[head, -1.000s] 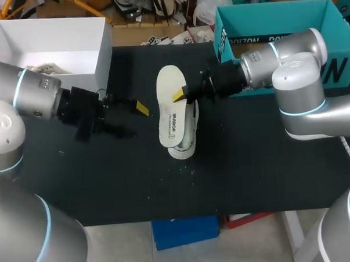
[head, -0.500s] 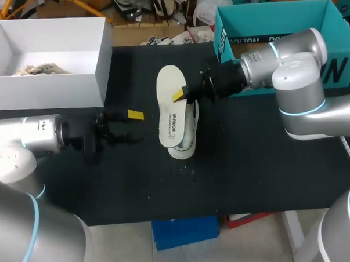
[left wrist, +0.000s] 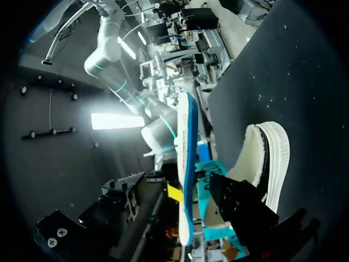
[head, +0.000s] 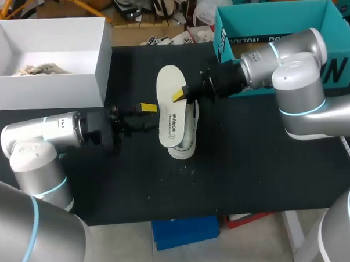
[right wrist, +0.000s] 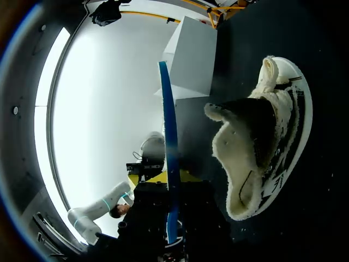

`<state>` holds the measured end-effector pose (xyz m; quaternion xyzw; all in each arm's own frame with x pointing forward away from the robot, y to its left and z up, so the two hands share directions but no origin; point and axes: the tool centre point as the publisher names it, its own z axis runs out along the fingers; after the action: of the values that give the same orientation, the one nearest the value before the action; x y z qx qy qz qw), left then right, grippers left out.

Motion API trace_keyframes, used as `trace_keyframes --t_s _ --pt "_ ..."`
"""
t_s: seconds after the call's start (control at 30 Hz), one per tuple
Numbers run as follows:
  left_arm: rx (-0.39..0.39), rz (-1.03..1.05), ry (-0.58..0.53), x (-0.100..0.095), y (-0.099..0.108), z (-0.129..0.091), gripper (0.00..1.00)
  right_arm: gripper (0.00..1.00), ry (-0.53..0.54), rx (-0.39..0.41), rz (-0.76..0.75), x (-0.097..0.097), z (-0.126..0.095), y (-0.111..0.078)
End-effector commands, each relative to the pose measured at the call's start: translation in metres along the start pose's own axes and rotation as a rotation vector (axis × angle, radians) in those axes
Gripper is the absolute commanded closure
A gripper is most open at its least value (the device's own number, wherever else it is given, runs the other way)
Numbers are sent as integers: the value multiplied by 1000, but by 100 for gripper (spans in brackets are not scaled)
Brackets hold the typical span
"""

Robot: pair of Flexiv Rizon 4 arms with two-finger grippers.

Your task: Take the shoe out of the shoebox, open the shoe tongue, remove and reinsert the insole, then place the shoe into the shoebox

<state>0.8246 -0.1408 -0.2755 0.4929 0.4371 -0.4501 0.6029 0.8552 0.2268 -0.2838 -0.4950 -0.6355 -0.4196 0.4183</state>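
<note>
Head view: the insole (head: pixel 171 102) is at the centre of the frame, with the right gripper (head: pixel 182 96) clamped on its right edge. It hangs over the shoe (head: pixel 186 141), which lies on the table (head: pixel 252 174). The left gripper (head: pixel 147 116), jaws apart, is just beside the insole's left edge. The teal shoebox (head: pixel 274 19) sits at the upper right.

Left wrist view: the insole shows edge-on ahead of the spread fingers; I cannot tell whether they touch it.

Right wrist view: the insole runs edge-on out of this gripper, with the fleecy shoe beside it.

The main risk is probably the left jaws closing off-centre on that thin edge. That could twist the insole out of the right grip or knock the shoe askew.
</note>
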Motion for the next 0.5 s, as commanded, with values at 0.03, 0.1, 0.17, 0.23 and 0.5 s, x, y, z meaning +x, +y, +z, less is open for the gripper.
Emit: trace_keyframes --t_s 0.03,0.1,0.17,0.23,0.5 --pt "4 12 14 3 10 17 38 100 -1 -1 1 0 2 0" --pt "2 14 17 4 10 20 50 100 -1 -1 1 0 2 0" --pt "0 13 17 6 11 22 52 100 -1 -1 1 0 2 0" --pt "-3 14 21 9 11 24 56 100 -1 -1 1 0 2 0" --pt "-4 10 27 15 14 32 67 100 -1 -1 1 0 2 0"
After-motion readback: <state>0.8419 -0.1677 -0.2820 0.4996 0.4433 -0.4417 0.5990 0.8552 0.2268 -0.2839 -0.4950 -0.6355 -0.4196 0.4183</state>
